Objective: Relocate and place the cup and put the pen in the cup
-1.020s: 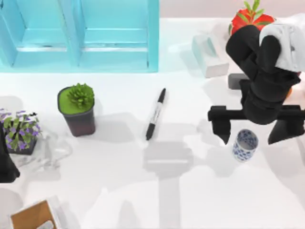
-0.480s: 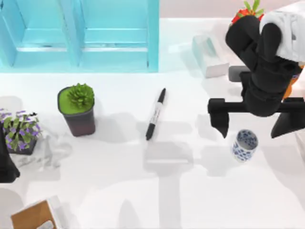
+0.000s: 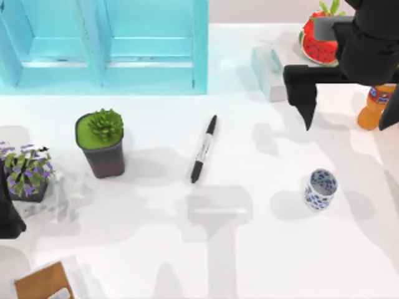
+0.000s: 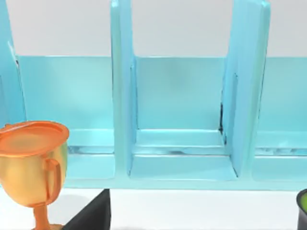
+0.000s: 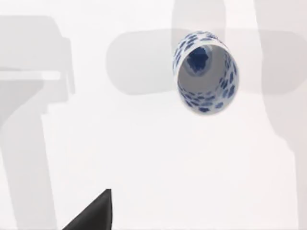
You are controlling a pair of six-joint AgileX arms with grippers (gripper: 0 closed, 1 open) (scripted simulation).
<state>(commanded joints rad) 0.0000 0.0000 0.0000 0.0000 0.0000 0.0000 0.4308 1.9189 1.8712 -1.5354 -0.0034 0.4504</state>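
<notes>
The cup (image 3: 321, 189) stands upright on the white bench (image 3: 249, 261), toward the right side, alone and untouched; from the right wrist camera its open mouth and blue-patterned wall (image 5: 205, 72) are seen against bare bench surface. The pen (image 3: 204, 149) lies flat near the middle of the bench, well apart from the cup, its barrel running diagonally. The right gripper (image 3: 349, 106) hangs above the far right of the bench, its fingers spread wide and holding nothing, near an orange bottle (image 3: 374, 107) and a watermelon slice (image 3: 318, 38). The left arm (image 3: 9, 215) sits parked at the left edge; I cannot tell how its gripper stands. A green succulent in a dark pot (image 3: 101, 143) stands left of the pen, and a turquoise shelf unit (image 3: 103, 47) lines the back.
</notes>
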